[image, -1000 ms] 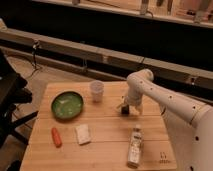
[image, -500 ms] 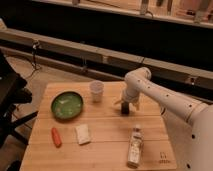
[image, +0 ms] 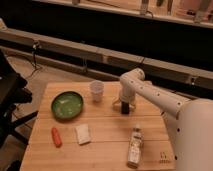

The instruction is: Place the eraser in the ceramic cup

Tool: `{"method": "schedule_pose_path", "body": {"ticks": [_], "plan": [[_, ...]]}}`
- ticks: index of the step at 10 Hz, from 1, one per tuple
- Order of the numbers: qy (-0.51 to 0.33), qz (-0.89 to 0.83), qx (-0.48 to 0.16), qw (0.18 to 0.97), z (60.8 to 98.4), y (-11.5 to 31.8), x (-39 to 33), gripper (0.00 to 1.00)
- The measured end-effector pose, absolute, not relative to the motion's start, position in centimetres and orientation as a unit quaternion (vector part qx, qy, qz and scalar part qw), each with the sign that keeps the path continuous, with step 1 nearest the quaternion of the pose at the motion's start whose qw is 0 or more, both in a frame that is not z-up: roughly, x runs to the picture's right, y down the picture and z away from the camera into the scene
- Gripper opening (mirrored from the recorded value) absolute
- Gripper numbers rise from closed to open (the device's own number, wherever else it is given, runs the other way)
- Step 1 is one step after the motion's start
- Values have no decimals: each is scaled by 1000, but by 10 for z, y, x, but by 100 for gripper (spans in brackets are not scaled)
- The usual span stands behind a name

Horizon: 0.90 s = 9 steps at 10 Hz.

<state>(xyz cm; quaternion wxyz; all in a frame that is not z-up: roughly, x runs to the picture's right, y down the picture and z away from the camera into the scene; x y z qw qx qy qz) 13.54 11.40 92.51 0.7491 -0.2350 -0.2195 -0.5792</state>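
Note:
The black eraser [image: 125, 108] stands upright at the tip of my gripper [image: 125, 104], on the wooden table [image: 107, 125] right of centre. The gripper points straight down and is open around the eraser's upper end. The whitish ceramic cup [image: 97, 91] stands upright on the table, a short way to the left of the gripper and slightly farther back. The cup's inside can partly be seen from here.
A green round bowl [image: 67, 105] sits at the left of the table. A cream-white squarish block [image: 83, 134] and an orange-red oblong item [image: 56, 136] lie near the front left. A clear bottle [image: 134, 146] lies at the front right. A dark bench runs behind the table.
The gripper has come down slightly towards the table and shifted a little towards the cup. Everything else has stayed in place.

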Motion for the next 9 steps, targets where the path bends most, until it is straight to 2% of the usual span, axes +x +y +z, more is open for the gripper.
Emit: {"method": "schedule_pose_path", "body": {"ticks": [4, 7, 8, 9], "plan": [[-226, -581, -237, 745, 933, 112, 127, 37], [-246, -581, -215, 745, 924, 107, 115, 5], [-254, -581, -205, 746, 914, 103, 115, 0], [-253, -579, -201, 749, 907, 96, 116, 0]]}}
